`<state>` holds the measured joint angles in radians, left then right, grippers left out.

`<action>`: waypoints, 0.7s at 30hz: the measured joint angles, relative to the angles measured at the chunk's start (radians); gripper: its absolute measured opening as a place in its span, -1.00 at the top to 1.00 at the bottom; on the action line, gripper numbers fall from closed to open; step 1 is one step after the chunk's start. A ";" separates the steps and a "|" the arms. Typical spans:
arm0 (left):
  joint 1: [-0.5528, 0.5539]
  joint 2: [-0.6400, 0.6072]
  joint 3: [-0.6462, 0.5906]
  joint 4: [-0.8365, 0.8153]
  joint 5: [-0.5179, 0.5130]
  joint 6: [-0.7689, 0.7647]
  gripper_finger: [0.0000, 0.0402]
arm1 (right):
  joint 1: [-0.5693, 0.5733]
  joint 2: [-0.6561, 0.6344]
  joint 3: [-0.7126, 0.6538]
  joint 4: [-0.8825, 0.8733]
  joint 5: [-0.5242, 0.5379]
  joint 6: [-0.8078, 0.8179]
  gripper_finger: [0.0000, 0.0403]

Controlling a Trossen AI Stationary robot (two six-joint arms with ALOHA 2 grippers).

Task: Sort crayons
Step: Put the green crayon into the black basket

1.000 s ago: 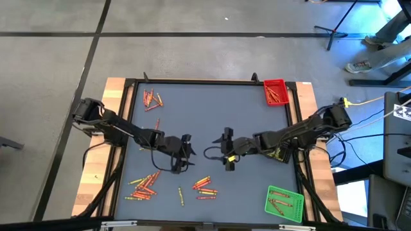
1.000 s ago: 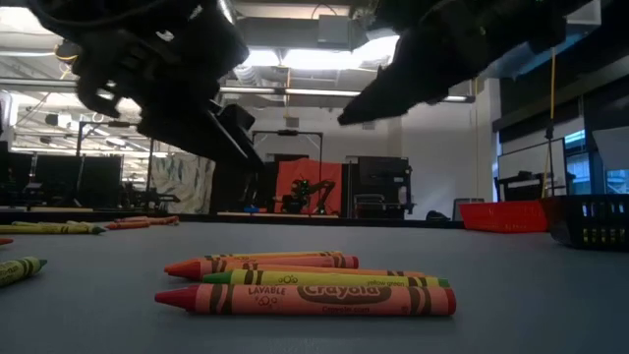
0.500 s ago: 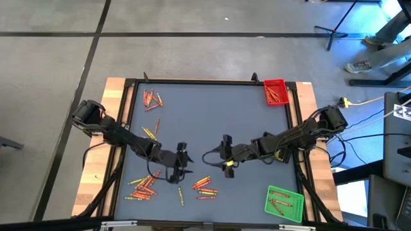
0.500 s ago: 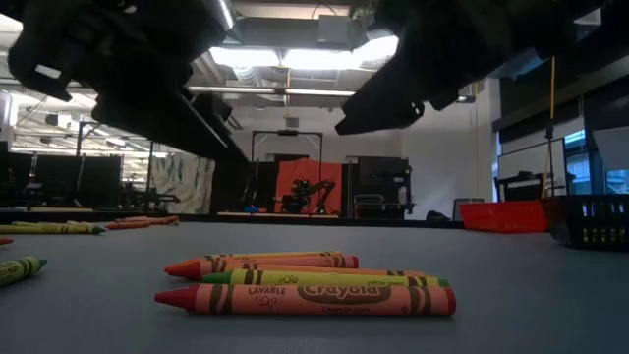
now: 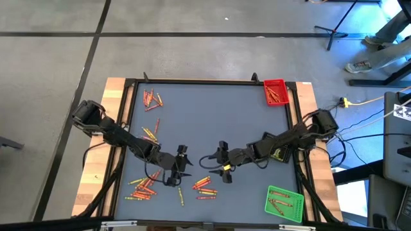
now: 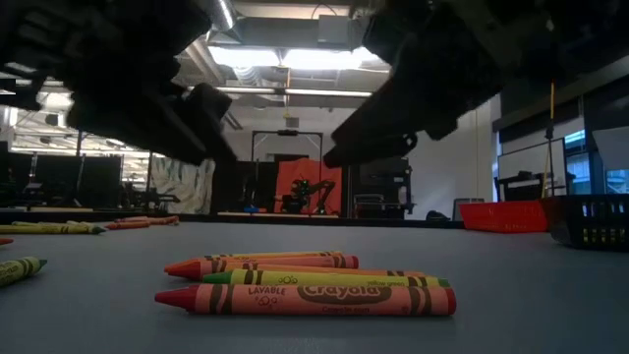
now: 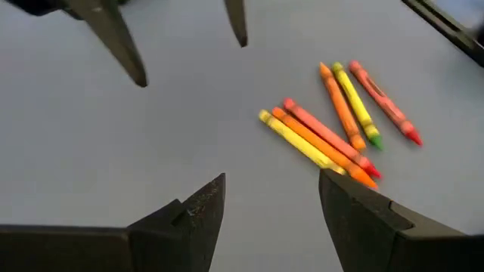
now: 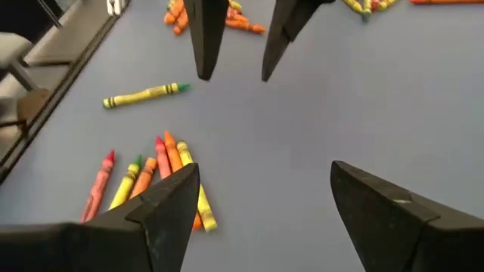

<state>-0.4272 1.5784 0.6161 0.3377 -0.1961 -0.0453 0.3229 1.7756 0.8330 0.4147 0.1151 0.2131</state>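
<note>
Reading "LAVABLE Crayola", the nearest red crayon [image 6: 305,299] lies in a cluster of crayons [image 5: 204,186] at six o'clock on the grey table [image 5: 212,115], where the left gripper [image 5: 180,165] and right gripper [image 5: 221,163] hover spread wide and empty, a workshop behind.

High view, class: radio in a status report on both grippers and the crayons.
Left gripper open, right gripper open, both empty over mid-table. Small red, orange and yellow wax crayons loose on the grey table just ahead. Nothing in the way.
</note>
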 joint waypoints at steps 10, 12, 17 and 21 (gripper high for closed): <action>-0.008 -0.002 -0.065 0.036 0.041 0.023 0.02 | -0.002 0.148 0.049 0.092 -0.054 0.023 -0.46; -0.011 -0.003 -0.080 0.070 0.042 0.022 0.02 | -0.002 0.169 0.073 0.083 -0.073 0.027 -0.46; -0.021 -0.030 -0.102 0.095 0.034 0.030 0.02 | -0.002 0.193 0.127 0.007 -0.090 0.041 -0.46; -0.025 -0.081 -0.101 0.095 0.034 0.049 0.02 | -0.002 0.193 0.153 -0.058 -0.082 0.041 -0.46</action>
<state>-0.4521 1.4973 0.5150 0.4332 -0.1626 0.0035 0.3210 1.9686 0.9858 0.3570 0.0326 0.2537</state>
